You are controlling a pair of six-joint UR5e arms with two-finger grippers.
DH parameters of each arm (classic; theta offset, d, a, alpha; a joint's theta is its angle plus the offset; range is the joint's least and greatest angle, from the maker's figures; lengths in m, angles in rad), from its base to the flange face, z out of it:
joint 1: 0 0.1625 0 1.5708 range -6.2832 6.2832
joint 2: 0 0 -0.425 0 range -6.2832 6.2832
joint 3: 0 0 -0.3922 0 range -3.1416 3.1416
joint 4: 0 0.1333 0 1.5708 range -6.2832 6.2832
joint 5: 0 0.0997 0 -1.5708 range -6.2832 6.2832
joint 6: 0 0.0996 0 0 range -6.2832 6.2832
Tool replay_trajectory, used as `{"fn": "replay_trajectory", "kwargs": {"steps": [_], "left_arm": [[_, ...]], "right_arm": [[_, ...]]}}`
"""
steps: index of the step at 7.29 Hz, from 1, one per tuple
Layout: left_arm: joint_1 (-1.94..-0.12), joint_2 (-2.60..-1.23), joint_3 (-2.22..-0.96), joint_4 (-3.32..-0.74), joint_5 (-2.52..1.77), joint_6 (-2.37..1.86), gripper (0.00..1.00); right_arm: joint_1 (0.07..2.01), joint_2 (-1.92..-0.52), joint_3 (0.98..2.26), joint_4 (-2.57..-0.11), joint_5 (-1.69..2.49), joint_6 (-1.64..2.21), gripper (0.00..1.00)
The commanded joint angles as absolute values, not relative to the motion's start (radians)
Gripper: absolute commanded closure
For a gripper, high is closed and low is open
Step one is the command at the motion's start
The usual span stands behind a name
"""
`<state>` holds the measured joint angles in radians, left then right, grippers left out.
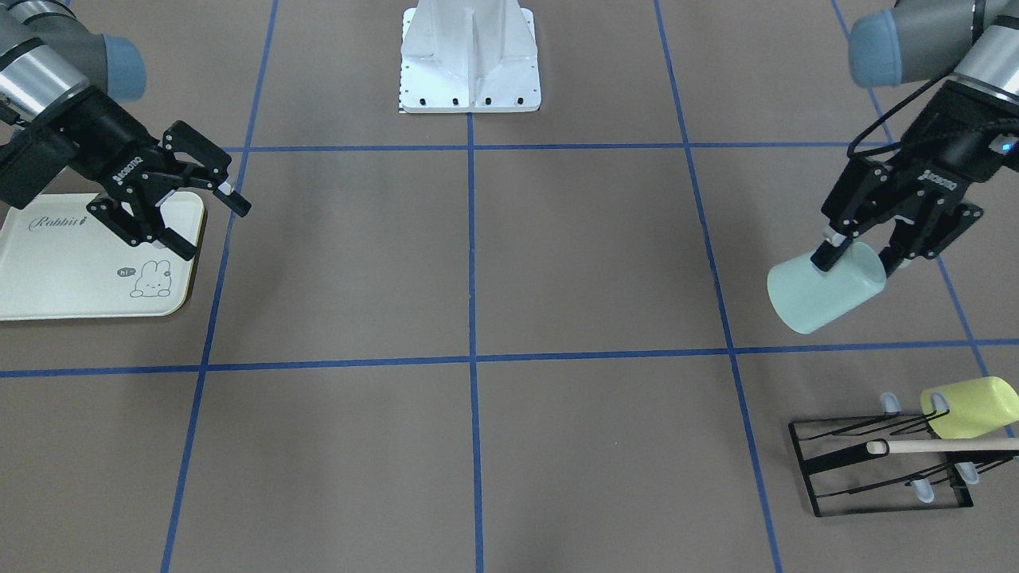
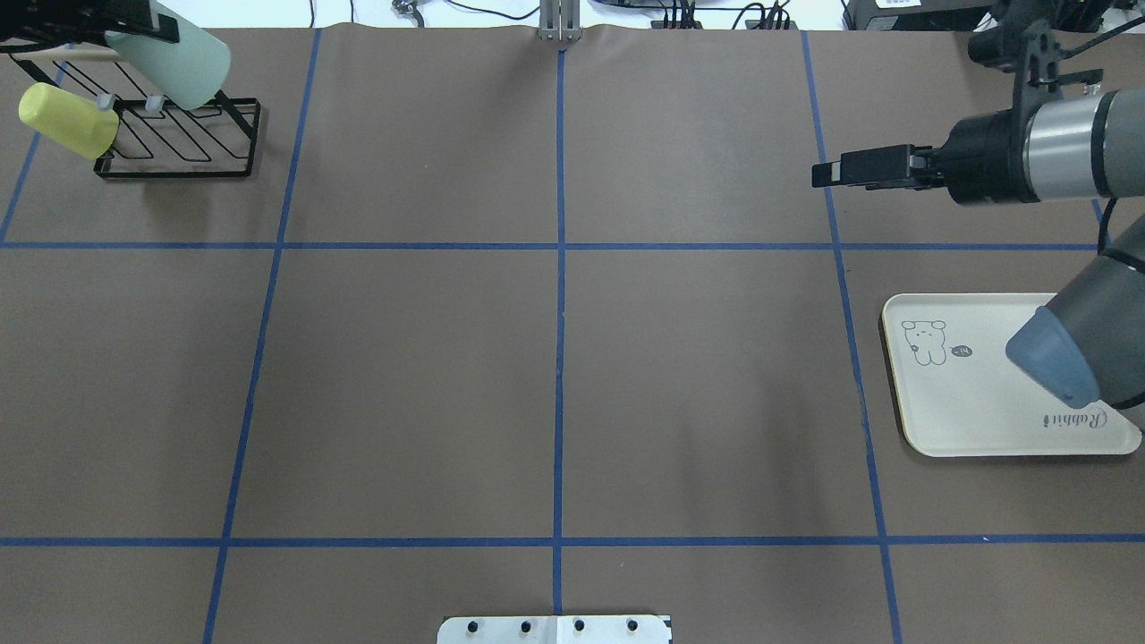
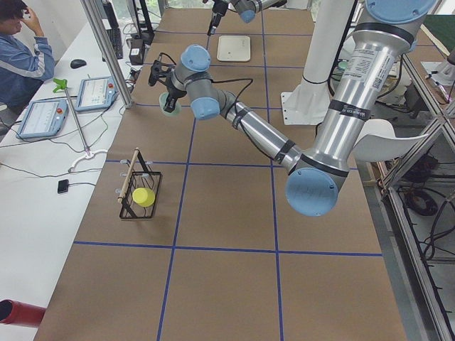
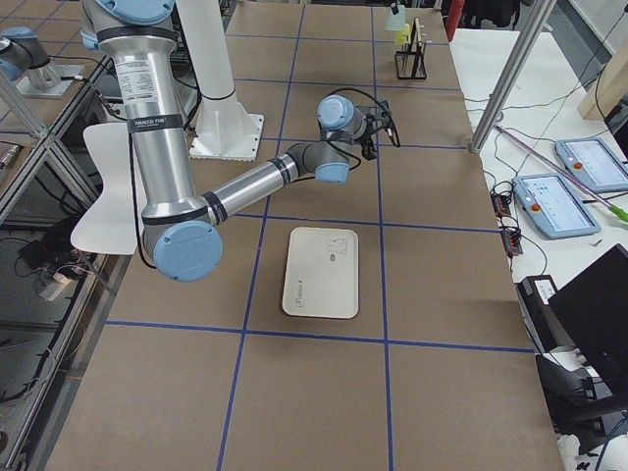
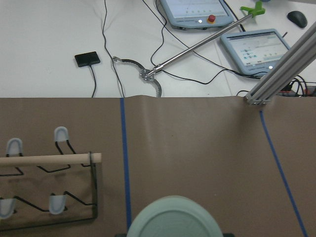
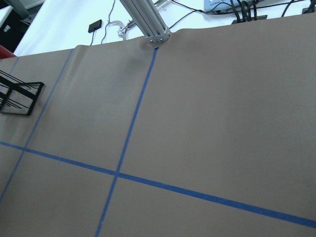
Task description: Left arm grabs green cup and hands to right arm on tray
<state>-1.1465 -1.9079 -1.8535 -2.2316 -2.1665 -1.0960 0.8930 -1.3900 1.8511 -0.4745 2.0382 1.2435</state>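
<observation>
My left gripper [image 1: 858, 259] is shut around the base of the pale mint green cup [image 1: 824, 293] and holds it tilted above the table, away from the rack. The cup also shows in the overhead view [image 2: 174, 63], in the exterior left view [image 3: 170, 106], and at the bottom of the left wrist view [image 5: 173, 221]. My right gripper [image 1: 211, 228] is open and empty, hovering beyond the inner edge of the cream Rabbit tray [image 1: 64, 274]. In the overhead view the right gripper [image 2: 827, 172] is beyond the tray [image 2: 975, 411].
A black wire rack [image 1: 876, 473] holds a yellow-green cup [image 1: 971, 406] and a wooden dowel [image 1: 939, 446] near the left arm. It shows at the overhead view's top left [image 2: 179, 134]. The white robot base [image 1: 470, 60] stands mid-table.
</observation>
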Motion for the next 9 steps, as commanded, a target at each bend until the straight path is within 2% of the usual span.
{"fn": "replay_trajectory", "kwargs": {"steps": [1,3,4,6,9], "left_arm": [[-1.074,-1.913,-1.867,-2.462,-2.166,-1.356,0.92],[-1.008,-1.913,-1.896,-2.638,-2.161,-1.558,0.92],[-0.997,-1.920,-1.910,-2.714,-2.161,-1.659,0.92],[-0.948,-1.959,-1.925,-2.815,-2.154,-1.800,0.92],[-0.867,-2.020,-1.927,-2.816,-2.155,-1.818,0.91]], "right_arm": [[0.711,-1.390,1.848,-0.165,1.788,1.446,0.00],[0.457,-1.361,1.841,0.066,1.468,1.451,0.00],[0.361,-1.301,1.832,0.153,1.360,1.450,0.00],[0.308,-1.188,1.835,0.173,1.313,1.451,0.00],[0.295,-1.131,1.839,0.219,1.264,1.451,0.01]]}}
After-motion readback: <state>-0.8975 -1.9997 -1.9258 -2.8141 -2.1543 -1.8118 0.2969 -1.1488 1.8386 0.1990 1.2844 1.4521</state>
